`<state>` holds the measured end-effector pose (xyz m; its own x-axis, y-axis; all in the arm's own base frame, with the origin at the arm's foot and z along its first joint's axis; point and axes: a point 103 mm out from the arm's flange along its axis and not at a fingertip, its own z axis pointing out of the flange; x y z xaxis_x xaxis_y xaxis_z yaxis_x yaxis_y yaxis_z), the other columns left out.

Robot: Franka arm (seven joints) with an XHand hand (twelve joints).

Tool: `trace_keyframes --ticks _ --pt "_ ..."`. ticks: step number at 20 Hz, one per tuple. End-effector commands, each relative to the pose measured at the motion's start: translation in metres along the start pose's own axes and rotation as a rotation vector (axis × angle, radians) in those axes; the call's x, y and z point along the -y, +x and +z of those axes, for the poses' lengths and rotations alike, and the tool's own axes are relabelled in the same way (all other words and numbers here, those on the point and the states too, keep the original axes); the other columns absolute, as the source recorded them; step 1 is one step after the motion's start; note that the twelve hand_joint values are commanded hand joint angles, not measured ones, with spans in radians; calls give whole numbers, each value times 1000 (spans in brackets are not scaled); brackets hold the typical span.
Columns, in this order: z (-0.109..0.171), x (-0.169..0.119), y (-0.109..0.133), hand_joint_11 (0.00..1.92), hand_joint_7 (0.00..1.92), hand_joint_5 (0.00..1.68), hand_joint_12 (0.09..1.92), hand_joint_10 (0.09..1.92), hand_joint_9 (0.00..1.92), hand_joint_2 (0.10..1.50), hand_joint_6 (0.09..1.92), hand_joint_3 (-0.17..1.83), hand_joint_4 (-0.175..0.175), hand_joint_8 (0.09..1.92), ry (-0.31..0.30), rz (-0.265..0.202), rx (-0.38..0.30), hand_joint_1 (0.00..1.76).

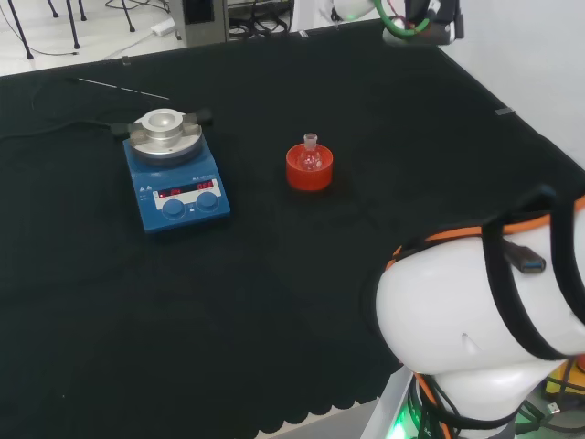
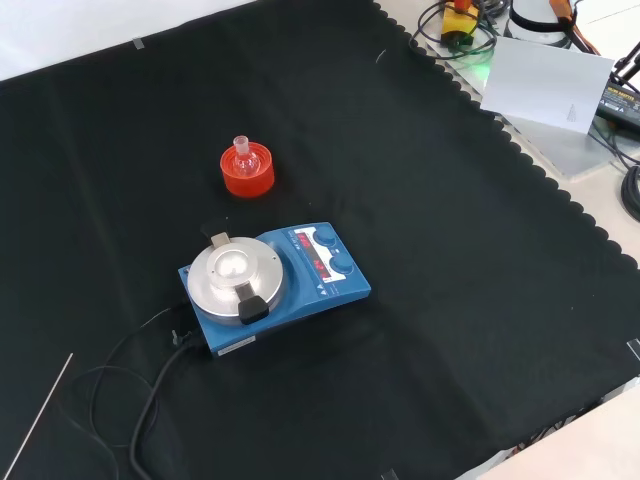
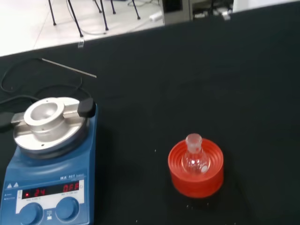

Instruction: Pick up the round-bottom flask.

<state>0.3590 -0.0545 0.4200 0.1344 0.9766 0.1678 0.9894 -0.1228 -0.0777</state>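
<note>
A small clear round-bottom flask (image 1: 311, 154) stands upright, neck up, on a red ribbed ring stand (image 1: 308, 171) near the middle of the black cloth. The front view shows the same flask (image 2: 244, 157) on its stand (image 2: 248, 172) behind the blue stirrer. From the wrist camera the flask (image 3: 195, 157) looks empty and sits centred in the red stand (image 3: 196, 169). Nothing touches the flask.
A blue magnetic stirrer with a round metal top (image 1: 175, 180) stands left of the flask in the head view, its black cable (image 2: 150, 385) trailing over the cloth. A thin rod (image 1: 123, 89) lies behind it. The arm's white link (image 1: 484, 311) fills the lower right.
</note>
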Motion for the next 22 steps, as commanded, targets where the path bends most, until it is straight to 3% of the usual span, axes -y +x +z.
trace_keyframes --ticks 1,7,13,22 --pt "54 -57 -17 0 216 372 1111 606 302 789 87 618 -23 532 28 -1 -76 684" --pt "81 -73 -13 0 225 388 1113 608 310 762 87 654 -26 539 56 -1 -91 701" --pt "105 -85 -20 0 221 421 1113 606 305 752 87 664 -30 539 59 15 -197 718" --pt "133 -106 -30 0 185 481 1084 618 257 648 87 750 -33 541 91 23 -233 839"
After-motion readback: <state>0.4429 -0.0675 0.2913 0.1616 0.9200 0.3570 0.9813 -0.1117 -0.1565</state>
